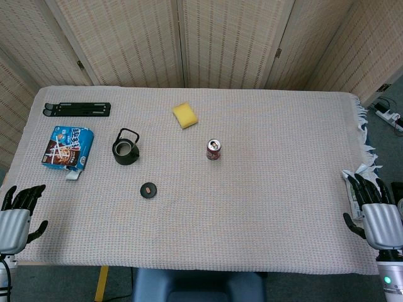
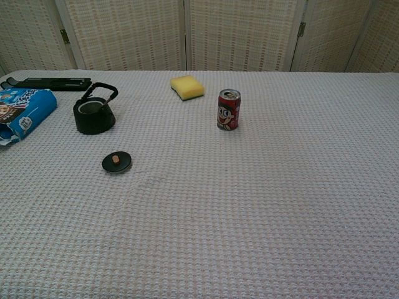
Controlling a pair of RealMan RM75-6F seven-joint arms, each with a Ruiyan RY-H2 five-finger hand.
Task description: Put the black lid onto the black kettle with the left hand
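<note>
Nearby, round flat black lid [image 1: 148, 190] beside squat black kettle [image 1: 125, 149].

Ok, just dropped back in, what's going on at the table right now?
Nothing is being handled yet. The left hand and right hand rest open at the near corners of the table, holding nothing. The black lid lies flat on the cloth, apart from the black kettle, which stands open behind it, handle up. A snack bag, sponge, can and black stand sit untouched.
</note>
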